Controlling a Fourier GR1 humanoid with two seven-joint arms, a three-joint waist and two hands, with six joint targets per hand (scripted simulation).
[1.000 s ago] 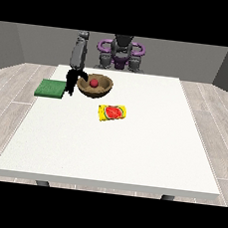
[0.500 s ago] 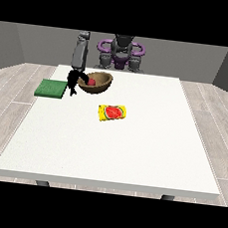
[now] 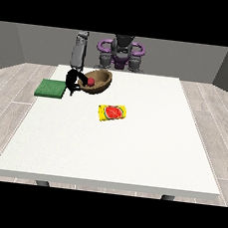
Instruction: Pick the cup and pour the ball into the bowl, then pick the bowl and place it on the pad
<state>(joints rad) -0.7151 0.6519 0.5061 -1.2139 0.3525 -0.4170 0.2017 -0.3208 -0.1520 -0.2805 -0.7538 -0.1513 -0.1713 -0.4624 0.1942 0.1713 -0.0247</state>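
A brown bowl (image 3: 101, 79) sits tilted near the table's far left, its opening turned towards the hand, with a red ball (image 3: 90, 82) inside. The black hand at the view's left (image 3: 71, 81) has its fingers curled round the bowl's left rim. A green pad (image 3: 50, 87) lies flat just left of that hand. A yellow cup (image 3: 112, 112) lies on its side nearer the table's middle, showing a red inside. No hand shows at the view's right; only the purple parts at the hips (image 3: 122, 49) are visible there.
The grey forearm (image 3: 79, 52) reaches down from the robot to the bowl. The white table (image 3: 112, 151) stretches wide towards the camera. The pad lies close to the table's left edge.
The bowl has lifted slightly and tipped further over, the ball still inside it. The hand at the view's left stays on its rim and has risen with it. The cup and pad have not moved.
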